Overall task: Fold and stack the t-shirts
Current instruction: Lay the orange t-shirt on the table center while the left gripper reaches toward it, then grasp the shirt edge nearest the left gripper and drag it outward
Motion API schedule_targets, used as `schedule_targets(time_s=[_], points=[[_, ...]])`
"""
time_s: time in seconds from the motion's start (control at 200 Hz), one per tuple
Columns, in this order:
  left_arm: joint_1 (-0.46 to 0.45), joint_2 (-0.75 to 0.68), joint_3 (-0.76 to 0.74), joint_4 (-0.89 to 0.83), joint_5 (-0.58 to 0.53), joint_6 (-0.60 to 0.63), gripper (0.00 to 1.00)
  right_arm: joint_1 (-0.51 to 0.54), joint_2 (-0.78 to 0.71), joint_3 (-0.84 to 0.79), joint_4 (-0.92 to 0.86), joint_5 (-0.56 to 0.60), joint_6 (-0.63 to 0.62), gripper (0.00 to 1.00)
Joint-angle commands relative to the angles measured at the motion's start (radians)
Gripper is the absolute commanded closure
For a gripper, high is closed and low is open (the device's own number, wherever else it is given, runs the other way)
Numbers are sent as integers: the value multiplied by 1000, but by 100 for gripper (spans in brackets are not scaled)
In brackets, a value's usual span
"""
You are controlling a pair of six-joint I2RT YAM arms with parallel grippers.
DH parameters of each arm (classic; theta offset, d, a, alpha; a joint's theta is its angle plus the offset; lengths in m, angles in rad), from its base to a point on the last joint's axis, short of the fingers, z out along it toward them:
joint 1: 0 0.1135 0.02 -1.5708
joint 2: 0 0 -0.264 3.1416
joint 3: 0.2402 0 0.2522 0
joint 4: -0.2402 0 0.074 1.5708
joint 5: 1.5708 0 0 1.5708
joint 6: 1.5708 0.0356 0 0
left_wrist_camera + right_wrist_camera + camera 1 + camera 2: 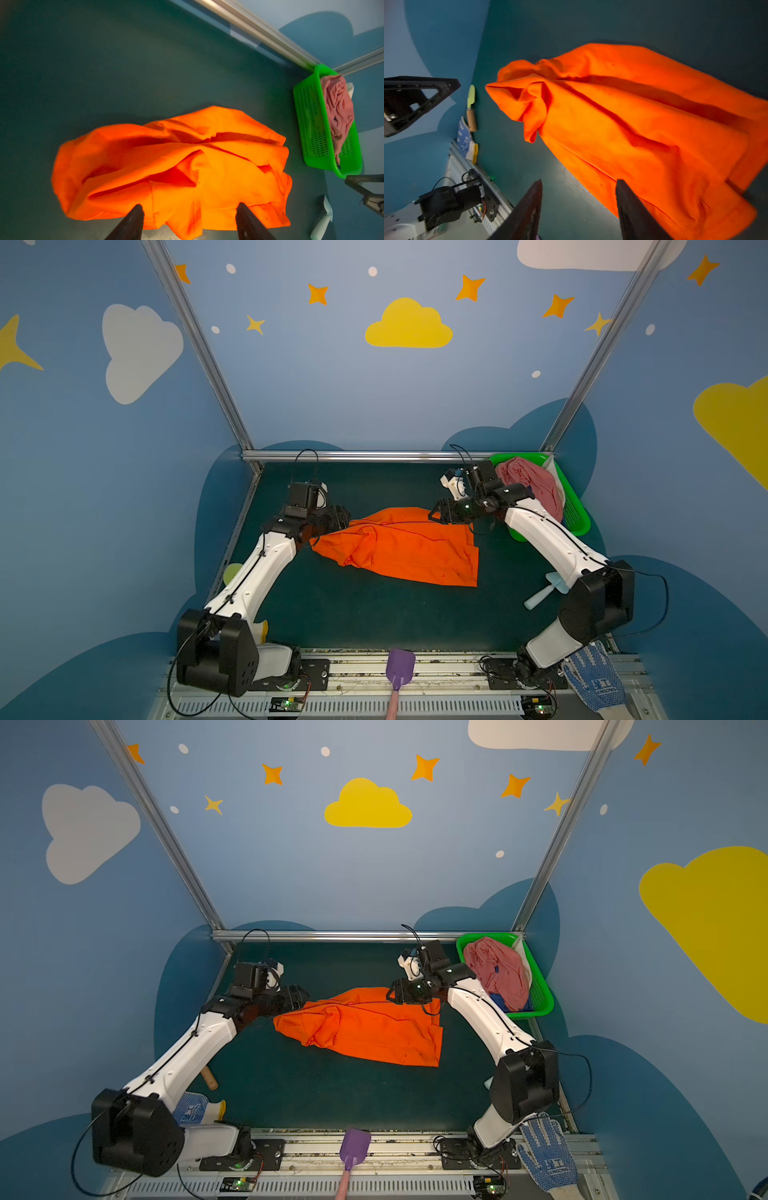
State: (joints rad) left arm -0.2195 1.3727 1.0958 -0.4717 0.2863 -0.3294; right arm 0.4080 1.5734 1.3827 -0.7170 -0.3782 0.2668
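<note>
A crumpled bright orange t-shirt (407, 547) (365, 1027) lies in the middle of the dark green table. My left gripper (347, 518) (189, 207) hovers open at its left edge, fingers spread over the cloth (176, 166). My right gripper (434, 512) (579, 182) stands open at the shirt's far right corner, one finger over bare table and one over the cloth's edge (633, 124). Neither holds anything. A dusty pink t-shirt (532, 485) (338, 110) is heaped in the green basket (577, 514). A dark blue one (500, 1002) peeks out under it.
A purple spade (400, 664) lies on the front rail. Blue-dotted gloves lie at front right (594, 676) and front left (193, 1108). A pale blue tool (544, 593) sits under the right arm. A wooden-handled spatula (471, 108) lies by the left wall.
</note>
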Motion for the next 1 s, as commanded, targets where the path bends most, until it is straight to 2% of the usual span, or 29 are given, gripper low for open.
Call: schedule_targets(time_s=[0.0, 0.135, 0.3, 0.461, 0.766, 0.856, 0.991], points=[[-80, 74, 42, -128, -3, 44, 31, -51, -116, -108, 7, 70, 50, 48], [-153, 191, 123, -176, -39, 60, 27, -115, -170, -242, 36, 95, 103, 55], [-215, 385, 315, -322, -67, 78, 24, -151, -166, -298, 40, 62, 103, 59], [-274, 536, 466, -435, -251, 68, 25, -160, -171, -323, 72, 42, 110, 60], [-363, 721, 666, -582, -623, 77, 41, -178, -179, -350, 95, 26, 112, 61], [-383, 757, 696, -599, -699, 81, 42, -182, -180, -363, 108, 18, 119, 61], [-385, 794, 732, -617, -733, 73, 47, -184, -177, -376, 121, 10, 128, 62]])
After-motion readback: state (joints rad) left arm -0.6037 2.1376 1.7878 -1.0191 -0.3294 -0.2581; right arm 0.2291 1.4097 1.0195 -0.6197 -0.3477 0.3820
